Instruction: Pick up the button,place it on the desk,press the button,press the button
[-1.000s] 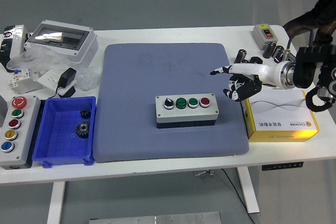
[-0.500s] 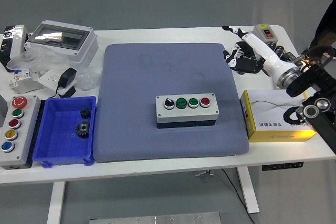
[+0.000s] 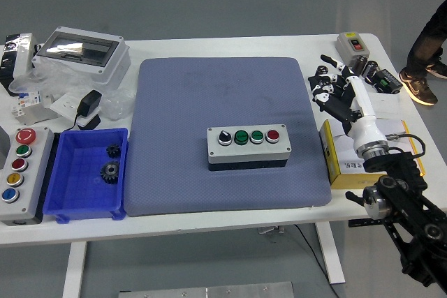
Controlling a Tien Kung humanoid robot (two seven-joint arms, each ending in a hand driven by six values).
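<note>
White tabletop carried a grey-blue mat (image 3: 230, 102), likely there to cushion the work. On it sat the button box (image 3: 248, 146), well to the left of the right hand (image 3: 334, 91), which hovered off the mat's right edge, fingers (image 3: 323, 90) loosely spread and holding nothing. Just below those fingers lay a yellow carton (image 3: 370, 165); its print was too small to read. No left hand was in view

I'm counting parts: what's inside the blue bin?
Two dark gears lie inside the blue bin, toward its right side. The rest of its floor is bare; nothing covers it.
</note>
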